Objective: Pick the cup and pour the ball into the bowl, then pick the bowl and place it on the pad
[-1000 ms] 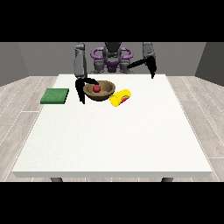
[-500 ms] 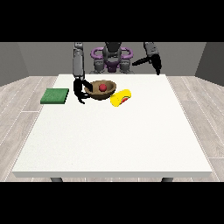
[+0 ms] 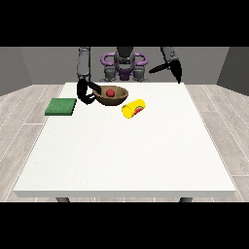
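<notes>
Bowl (image 3: 112,96) with one ball (image 3: 111,92), gripped by curled hand (image 3: 87,93) at view's left, one cup (image 3: 133,108) toppled, one pad (image 3: 61,106).

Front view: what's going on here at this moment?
The red ball already lies in the brown bowl, and the yellow cup lies tipped on its side on the white table, just beside the bowl. The hand at the view's left is at the bowl's rim, apparently taking hold of it. The green pad waits off to that side, with nothing on it. The hand at the view's right is raised, away from everything.
</notes>
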`<action>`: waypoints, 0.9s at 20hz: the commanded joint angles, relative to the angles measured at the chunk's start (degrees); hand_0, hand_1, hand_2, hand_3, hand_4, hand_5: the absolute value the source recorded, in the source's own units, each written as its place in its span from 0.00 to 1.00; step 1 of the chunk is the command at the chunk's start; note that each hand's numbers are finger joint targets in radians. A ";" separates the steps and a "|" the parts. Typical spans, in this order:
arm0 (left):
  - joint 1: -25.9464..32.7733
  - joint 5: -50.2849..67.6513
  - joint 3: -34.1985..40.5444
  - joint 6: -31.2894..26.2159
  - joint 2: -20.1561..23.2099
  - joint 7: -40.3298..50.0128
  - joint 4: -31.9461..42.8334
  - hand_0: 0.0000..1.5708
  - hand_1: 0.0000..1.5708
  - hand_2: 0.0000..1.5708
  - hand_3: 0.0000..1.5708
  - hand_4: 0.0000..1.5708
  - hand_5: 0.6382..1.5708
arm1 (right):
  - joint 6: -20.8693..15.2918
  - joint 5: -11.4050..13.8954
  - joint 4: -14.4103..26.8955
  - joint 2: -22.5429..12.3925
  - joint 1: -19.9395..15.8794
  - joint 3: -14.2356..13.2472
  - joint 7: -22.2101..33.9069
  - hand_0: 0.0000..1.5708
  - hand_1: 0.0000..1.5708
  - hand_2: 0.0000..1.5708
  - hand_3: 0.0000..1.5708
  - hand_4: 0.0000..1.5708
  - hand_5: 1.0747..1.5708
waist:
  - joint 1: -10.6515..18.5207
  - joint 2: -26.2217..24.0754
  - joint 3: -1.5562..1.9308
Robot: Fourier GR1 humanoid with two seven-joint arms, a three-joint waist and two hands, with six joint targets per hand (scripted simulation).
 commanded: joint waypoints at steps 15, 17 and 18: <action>3.18 -1.02 -0.56 6.16 -2.89 -5.38 1.11 0.00 0.00 0.00 0.00 0.00 0.99 | 16.74 -8.31 -3.63 -17.22 1.97 -8.00 5.94 1.00 1.00 1.00 1.00 0.69 0.98 | -4.63 4.07 0.17; 2.11 -1.39 -1.15 6.18 -2.16 -7.44 -0.81 0.00 0.00 0.00 0.00 0.00 0.99 | 18.51 -9.64 -1.69 -19.10 2.83 -10.23 2.71 1.00 1.00 1.00 1.00 0.69 0.98 | -2.34 7.29 0.19; -1.37 -1.54 -1.32 5.99 -1.55 -5.24 -2.53 0.00 0.00 0.00 0.00 0.00 0.99 | 21.01 -12.42 -0.17 -23.09 -0.67 -13.36 4.54 1.00 1.00 1.00 1.00 0.68 0.98 | -1.51 10.17 0.23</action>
